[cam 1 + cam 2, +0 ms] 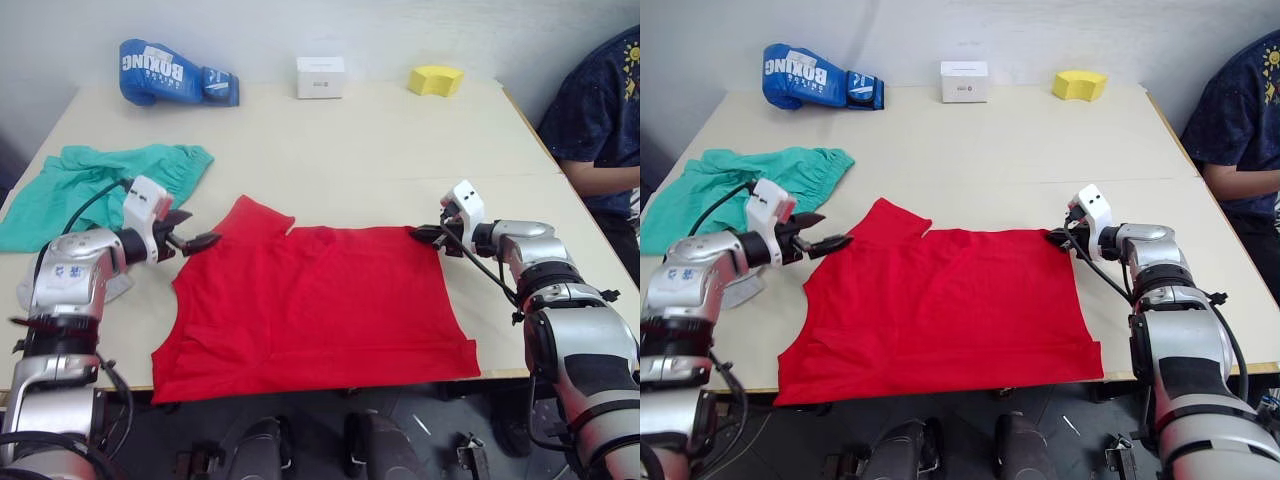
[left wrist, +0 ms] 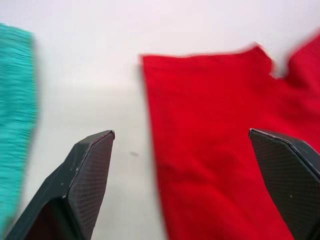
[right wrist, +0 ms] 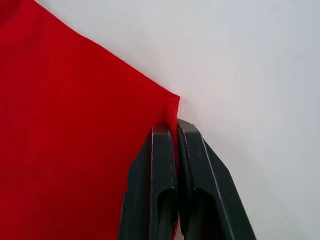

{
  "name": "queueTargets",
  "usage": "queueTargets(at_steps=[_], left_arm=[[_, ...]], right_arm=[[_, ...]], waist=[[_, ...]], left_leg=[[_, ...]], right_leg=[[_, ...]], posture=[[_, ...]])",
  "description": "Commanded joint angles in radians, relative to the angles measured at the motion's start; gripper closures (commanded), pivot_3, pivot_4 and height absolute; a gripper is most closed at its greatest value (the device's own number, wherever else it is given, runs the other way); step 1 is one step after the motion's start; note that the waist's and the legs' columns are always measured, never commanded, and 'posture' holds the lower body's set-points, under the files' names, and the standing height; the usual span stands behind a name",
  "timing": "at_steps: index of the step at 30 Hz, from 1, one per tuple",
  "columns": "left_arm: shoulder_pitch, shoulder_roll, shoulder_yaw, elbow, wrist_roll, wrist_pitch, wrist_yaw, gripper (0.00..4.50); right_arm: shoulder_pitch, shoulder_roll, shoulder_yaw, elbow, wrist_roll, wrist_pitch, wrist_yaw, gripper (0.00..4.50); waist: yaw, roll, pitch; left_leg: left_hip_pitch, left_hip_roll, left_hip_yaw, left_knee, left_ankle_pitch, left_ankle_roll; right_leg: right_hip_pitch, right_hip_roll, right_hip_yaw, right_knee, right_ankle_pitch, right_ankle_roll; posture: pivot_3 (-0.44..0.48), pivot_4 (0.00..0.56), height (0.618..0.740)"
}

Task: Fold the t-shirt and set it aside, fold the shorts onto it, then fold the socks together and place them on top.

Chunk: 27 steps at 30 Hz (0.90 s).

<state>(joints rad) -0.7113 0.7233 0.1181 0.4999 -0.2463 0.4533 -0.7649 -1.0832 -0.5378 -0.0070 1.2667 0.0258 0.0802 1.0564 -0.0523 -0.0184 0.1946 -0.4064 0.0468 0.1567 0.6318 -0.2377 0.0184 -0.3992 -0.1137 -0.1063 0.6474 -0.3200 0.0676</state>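
Pincers differ in state. The right pincer (image 3: 176, 131) is closed tight on the far right corner of the t-shirt (image 1: 320, 305), a fold of red cloth nipped between its two black fingers. The left pincer (image 1: 197, 241) stands with its fingers spread wide, gripping nothing, poised at the t-shirt's far left edge beside the raised flap of cloth there.

Largest first: the worktop (image 1: 350, 140) carries every item. The t-shirt lies spread flat near its front edge, between the two arms, its long axis running across from left arm to right arm, its near hem reaching the worktop's front edge. The left wrist view puts the red edge between the spread fingers, nearer one than the other, with bare worktop under the nearer finger.

The shorts (image 1: 90, 180) lie crumpled at the left, well apart from the t-shirt, behind the left arm. A pale grey piece, possibly the socks (image 1: 120, 288), shows partly under the left forearm; I cannot confirm it.

At the back edge stand a blue boxing glove (image 1: 175, 75), a white box (image 1: 320, 77) and a yellow block (image 1: 436, 79). A seated person (image 1: 600, 120) is at the right.

Judgement: the fold is not yet begun. It turns on the left pincer closing on its corner to match the right.
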Motion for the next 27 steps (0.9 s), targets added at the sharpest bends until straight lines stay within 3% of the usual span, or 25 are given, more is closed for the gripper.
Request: queueTargets(at_steps=[1,7,15,18,27], left_arm=[[-0.145,-0.024,-0.001,0.234,0.043,-0.050,0.037,0.00],[-0.354,-0.091,-0.072,0.635,0.167,-0.213,0.078,0.00],[-0.438,-0.147,-0.127,0.786,0.266,-0.196,0.046,0.00],[-0.433,-0.155,-0.121,0.790,0.270,-0.186,0.029,0.58],[-0.420,-0.180,-0.064,0.780,0.238,-0.187,0.026,3.30]], right_arm=[[-0.004,-0.007,-0.006,-0.024,-0.009,-0.053,0.027,4.47],[0.018,0.004,-0.009,-0.053,-0.012,-0.095,0.054,4.47],[0.064,-0.012,-0.026,-0.093,0.005,-0.102,0.061,4.47],[0.084,-0.017,-0.028,-0.104,0.010,-0.106,0.058,4.50],[0.106,-0.033,-0.036,-0.123,0.015,-0.111,0.069,4.50]], waist=[[-0.001,0.000,0.000],[-0.005,-0.001,0.000],[-0.004,-0.002,0.001],[-0.004,-0.003,0.001],[-0.001,-0.003,0.001]], left_leg=[[0.000,0.000,0.000,0.000,0.000,0.000],[0.000,0.000,0.005,0.000,0.000,0.001],[0.000,0.000,0.010,0.002,0.000,0.001],[0.000,0.000,0.012,0.003,0.000,0.001],[0.000,0.000,0.012,0.004,0.000,0.001]], right_leg=[[0.000,0.000,0.000,0.000,0.000,0.000],[-0.001,0.002,-0.002,0.001,0.000,0.001],[-0.007,0.003,0.000,0.005,0.000,0.002],[-0.008,0.002,0.002,0.006,0.000,0.002],[-0.009,0.001,0.002,0.008,0.000,0.002]], posture=[[0.000,0.150,0.740],[0.000,0.150,0.740],[0.000,0.150,0.740],[0.000,0.150,0.740],[0.000,0.150,0.740]])
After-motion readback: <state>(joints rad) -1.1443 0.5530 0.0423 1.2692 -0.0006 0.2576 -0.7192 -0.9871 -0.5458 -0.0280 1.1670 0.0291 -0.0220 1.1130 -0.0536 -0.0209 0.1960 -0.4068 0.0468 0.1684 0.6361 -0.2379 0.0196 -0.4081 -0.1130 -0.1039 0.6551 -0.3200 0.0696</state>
